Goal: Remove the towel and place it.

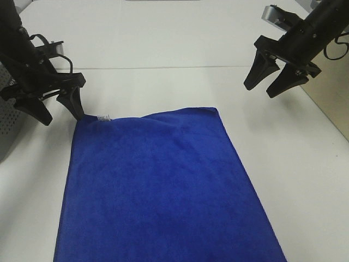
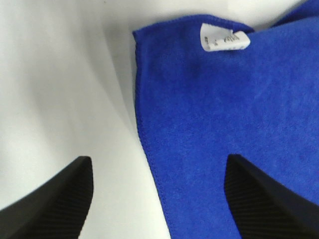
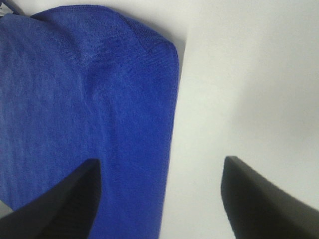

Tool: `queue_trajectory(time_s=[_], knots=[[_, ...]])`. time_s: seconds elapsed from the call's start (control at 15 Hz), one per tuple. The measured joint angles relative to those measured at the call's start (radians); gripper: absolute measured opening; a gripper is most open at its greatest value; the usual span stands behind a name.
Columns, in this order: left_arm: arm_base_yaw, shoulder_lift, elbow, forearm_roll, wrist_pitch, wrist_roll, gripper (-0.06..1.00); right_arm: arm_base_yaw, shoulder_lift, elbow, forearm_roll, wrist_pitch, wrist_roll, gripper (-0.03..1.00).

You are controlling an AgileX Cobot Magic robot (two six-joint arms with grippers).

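Observation:
The royal-blue towel (image 1: 158,185) lies flat on the white table, running from the middle to the front edge, its small white tag (image 1: 103,117) at the far left corner. My left gripper (image 1: 61,115) is open just above that corner, one finger beside the tag, the other off the cloth. The left wrist view shows the towel (image 2: 224,124), its tag (image 2: 224,41) and both fingers apart over the hem. My right gripper (image 1: 264,87) is open and empty, raised above the table beyond the far right corner. The right wrist view shows that corner of the towel (image 3: 89,114).
The white table (image 1: 163,38) extends behind and to the right of the towel. A grey perforated object (image 1: 8,123) stands at the left edge. A tan strip (image 1: 332,103) shows past the table's right edge.

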Motion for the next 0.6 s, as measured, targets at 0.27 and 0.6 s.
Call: queue_trajectory(time_s=[0.27, 0.6], knots=[[0.046, 0.023, -0.002, -0.060, -0.040, 0.072, 0.69, 0.000, 0.075, -0.048, 0.024, 0.012, -0.075, 0.68], [0.046, 0.079, -0.002, -0.071, -0.113, 0.108, 0.69, -0.001, 0.152, -0.058, 0.097, 0.013, -0.215, 0.68]])
